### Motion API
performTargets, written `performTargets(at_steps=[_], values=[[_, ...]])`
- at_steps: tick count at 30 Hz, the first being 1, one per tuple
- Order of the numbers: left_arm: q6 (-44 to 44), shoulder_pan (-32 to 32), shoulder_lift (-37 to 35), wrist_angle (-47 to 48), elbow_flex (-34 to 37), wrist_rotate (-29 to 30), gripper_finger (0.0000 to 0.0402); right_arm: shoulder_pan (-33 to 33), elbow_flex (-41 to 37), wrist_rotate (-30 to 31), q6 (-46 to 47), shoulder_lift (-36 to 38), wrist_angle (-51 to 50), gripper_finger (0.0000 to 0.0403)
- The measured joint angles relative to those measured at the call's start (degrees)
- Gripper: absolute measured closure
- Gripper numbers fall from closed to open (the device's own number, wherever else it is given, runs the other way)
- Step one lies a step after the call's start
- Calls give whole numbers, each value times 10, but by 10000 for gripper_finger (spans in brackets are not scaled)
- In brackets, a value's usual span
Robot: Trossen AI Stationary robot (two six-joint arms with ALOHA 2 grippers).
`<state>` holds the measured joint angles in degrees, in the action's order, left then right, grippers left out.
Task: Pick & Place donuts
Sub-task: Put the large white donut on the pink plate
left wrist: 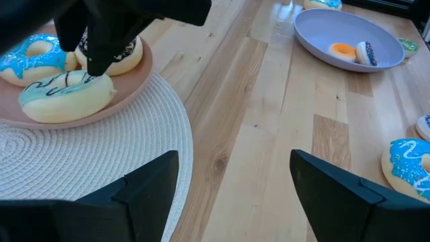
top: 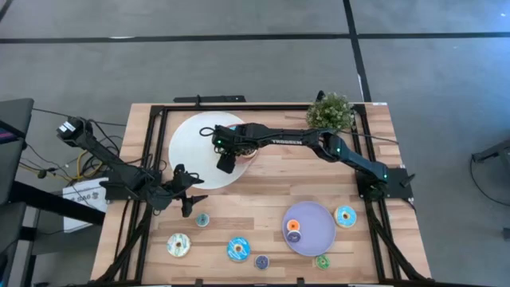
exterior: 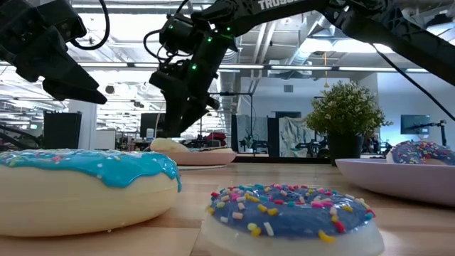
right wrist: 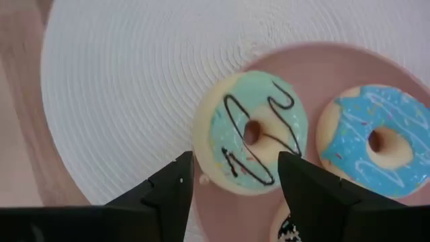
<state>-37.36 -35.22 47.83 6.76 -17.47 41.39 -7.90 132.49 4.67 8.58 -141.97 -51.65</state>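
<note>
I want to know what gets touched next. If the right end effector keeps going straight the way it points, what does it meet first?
Most likely the teal donut with dark squiggles on the pink plate: it lies right ahead of the open right end effector. How far off is unclear.

A wooden table (top: pixel 263 199) is holding everything. A round white mat (top: pixel 191 155) is lying near the far left corner, a small green plant (top: pixel 330 112) is standing at the far edge toward the right, and a lavender plate (top: pixel 315 231) is sitting near the front right. Loose donuts are lying along the front edge: a teal one (top: pixel 178 245), a blue one (top: pixel 238 249), a purple one (top: pixel 261 261) and a green one (top: pixel 322 261).
</note>
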Motion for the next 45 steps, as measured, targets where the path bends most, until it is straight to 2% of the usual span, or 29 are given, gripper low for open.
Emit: performTargets(at_steps=[5,11,17,20,23,27,31,37,41,45], values=[[0,0,0,0,0,0,123,2,0,-2,0,0,-10,189],[-9,0,0,1,0,0,123,15,-1,-5,6,32,-102,203],[-37,0,0,3,0,-4,123,54,-3,-20,-23,79,-170,267],[-43,0,0,-6,0,-4,123,85,-51,-20,-25,117,-171,313],[-45,0,0,-16,0,-1,123,117,-146,-17,-9,173,-127,351],[-30,1,0,-40,-4,-3,123,163,-333,18,61,275,-11,390],[-21,1,20,-21,-39,-15,123,207,-523,68,154,400,115,397],[-14,1,117,70,-140,-23,123,274,-743,151,259,571,278,394],[-27,1,206,158,-227,-59,123,326,-842,244,309,657,330,401],[-58,-2,286,259,-308,-108,123,371,-917,320,332,713,381,402]])
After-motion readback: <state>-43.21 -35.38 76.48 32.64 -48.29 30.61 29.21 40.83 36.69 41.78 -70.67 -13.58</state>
